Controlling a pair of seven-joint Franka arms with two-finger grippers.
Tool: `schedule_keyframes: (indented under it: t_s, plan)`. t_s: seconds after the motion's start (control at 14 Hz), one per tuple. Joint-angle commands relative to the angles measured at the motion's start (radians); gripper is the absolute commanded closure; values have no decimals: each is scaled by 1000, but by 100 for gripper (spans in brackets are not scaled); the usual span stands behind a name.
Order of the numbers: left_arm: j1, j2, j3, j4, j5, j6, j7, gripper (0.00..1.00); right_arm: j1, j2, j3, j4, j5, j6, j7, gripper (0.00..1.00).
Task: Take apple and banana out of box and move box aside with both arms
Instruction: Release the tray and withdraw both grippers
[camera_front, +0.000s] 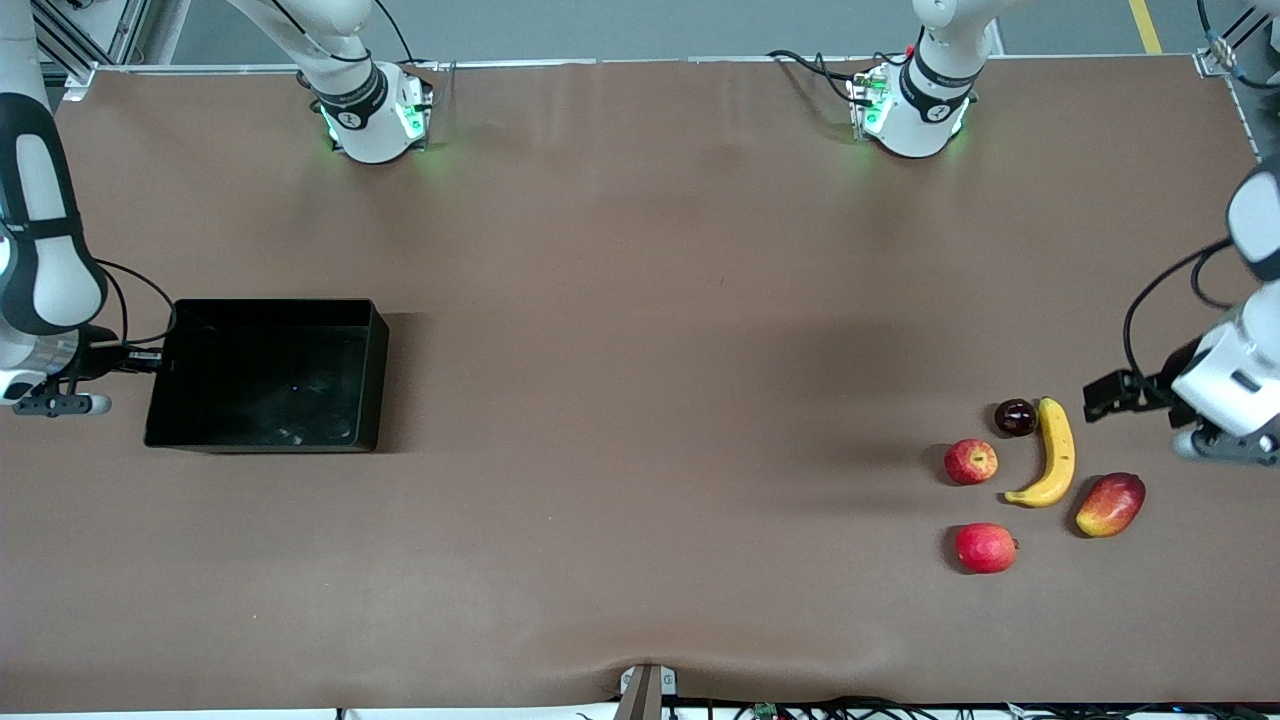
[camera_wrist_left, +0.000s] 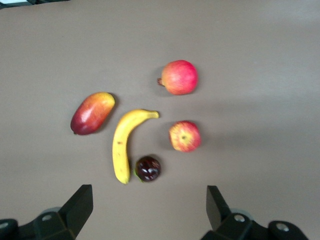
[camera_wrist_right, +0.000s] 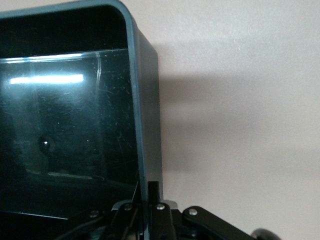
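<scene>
Front view: I'm watching the right end effector (camera_front: 150, 362) clamping the box (camera_front: 375, 345) wall; the left end effector (camera_front: 1100, 395), fingers apart, is hovering at two o'clock of the banana (camera_front: 1052, 455) and apple (camera_front: 971, 461), drawing away.

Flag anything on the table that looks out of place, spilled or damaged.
Nothing stands out. The box sits upright and unspilled at the right arm's end, the right gripper shut on its wall. The apple and banana lie intact below the open left gripper.
</scene>
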Motion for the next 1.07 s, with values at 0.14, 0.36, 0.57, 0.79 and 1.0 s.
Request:
schedule_keyframes:
  t_s: [0.14,0.36,0.57,0.79,1.0]
  plan:
    - [12,-196,-15,-19,-103,-158,-16,0,-32,-11,28,-38,2,21,-18,23]
    - [26,-207,-6,71,-118,-256,-5,0,-17,-14,34,69,3,-118,-17,0]
    - [-70,-258,95,72,-132,-314,-16,0,48,-9,53,331,14,-347,-17,0]
    - [-267,-276,308,72,-138,-373,-17,0,112,-11,50,506,-1,-462,-14,0]
    - [-405,-332,432,-2,-140,-374,-16,0,117,-49,57,621,17,-601,-9,0]
